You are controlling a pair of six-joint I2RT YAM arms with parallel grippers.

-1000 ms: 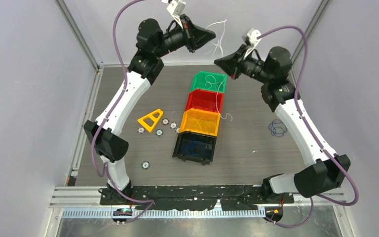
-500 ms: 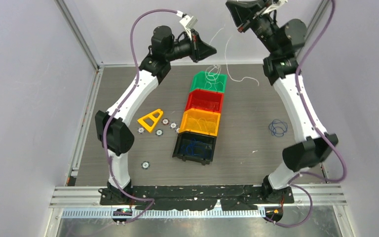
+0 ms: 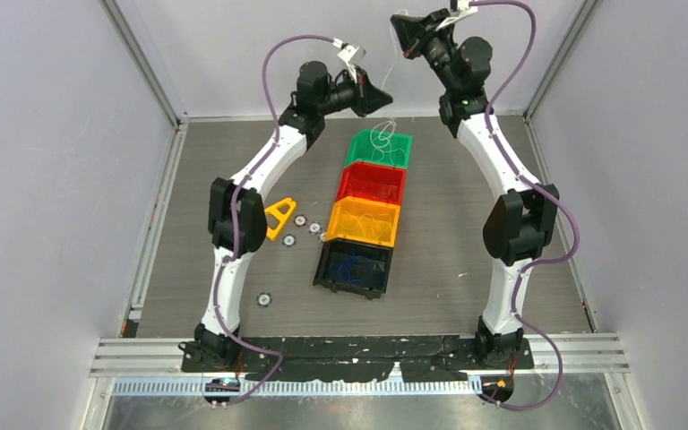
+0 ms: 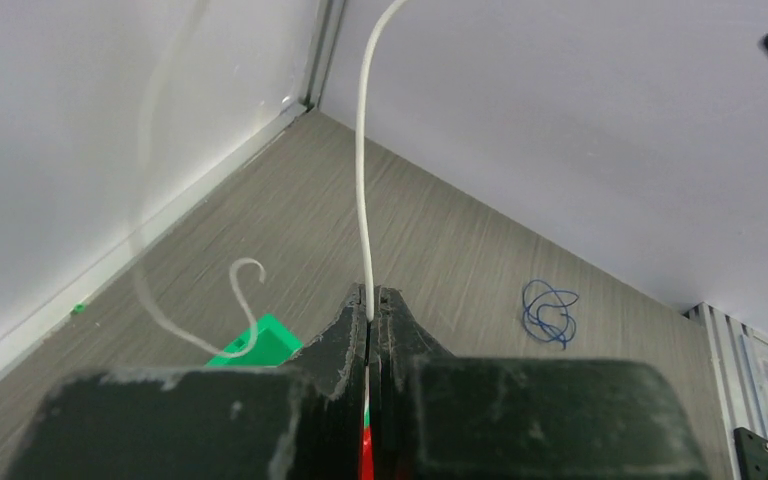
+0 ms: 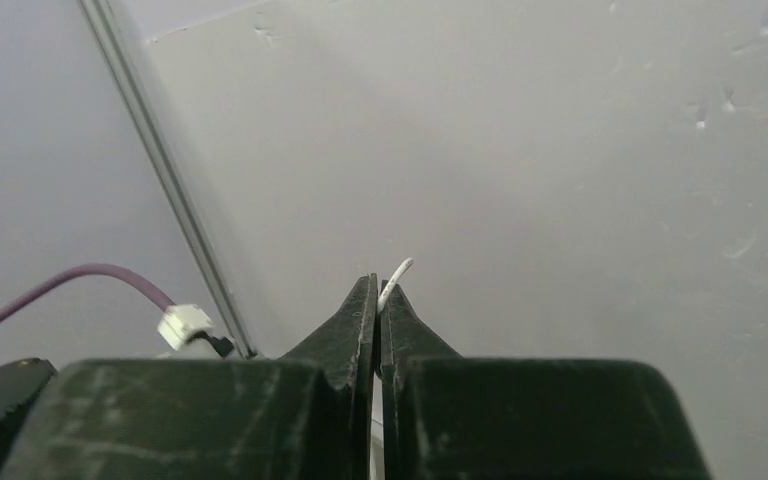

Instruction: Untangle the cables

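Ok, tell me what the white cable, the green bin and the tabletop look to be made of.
The white cable: probably plastic-sheathed wire; thin, smooth, holding soft curves. The green bin: opaque glossy plastic; its walls let no light through. The tabletop: matte grey wood-grain laminate or vinyl, judging by the printed-looking streaks.

The right hand (image 3: 399, 24) has swung from 2 o'clock up to 12, the left hand (image 3: 385, 97) sinking away from it. The white cable (image 4: 362, 180) (clamped by both) has lifted off the desk (image 3: 448, 233) and dangles over the green bin (image 3: 355, 148).
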